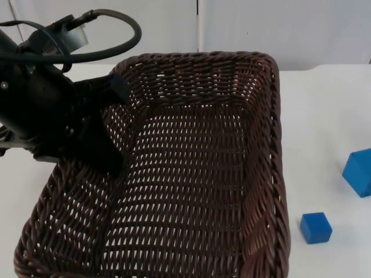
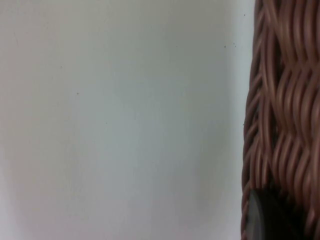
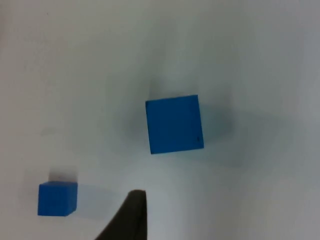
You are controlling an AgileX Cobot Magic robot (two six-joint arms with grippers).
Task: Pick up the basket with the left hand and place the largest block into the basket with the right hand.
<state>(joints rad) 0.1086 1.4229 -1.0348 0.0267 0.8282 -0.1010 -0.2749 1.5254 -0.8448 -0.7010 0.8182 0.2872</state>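
The small blue block [image 1: 316,227] sits nearest on the white surface [image 1: 324,116], the larger block [image 1: 360,172] just beyond; the right claw [image 3: 131,212] hovers above them, its opening I cannot tell, and should centre over the larger. Farther back, the left claw [image 1: 113,92] clamps the basket [image 1: 191,174] rim; keep it level.

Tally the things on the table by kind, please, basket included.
Basket: 1, brown wicker, with the left gripper at its rim.
Blue blocks: 2, a large block and a small block, both on the table.
Total: 3.
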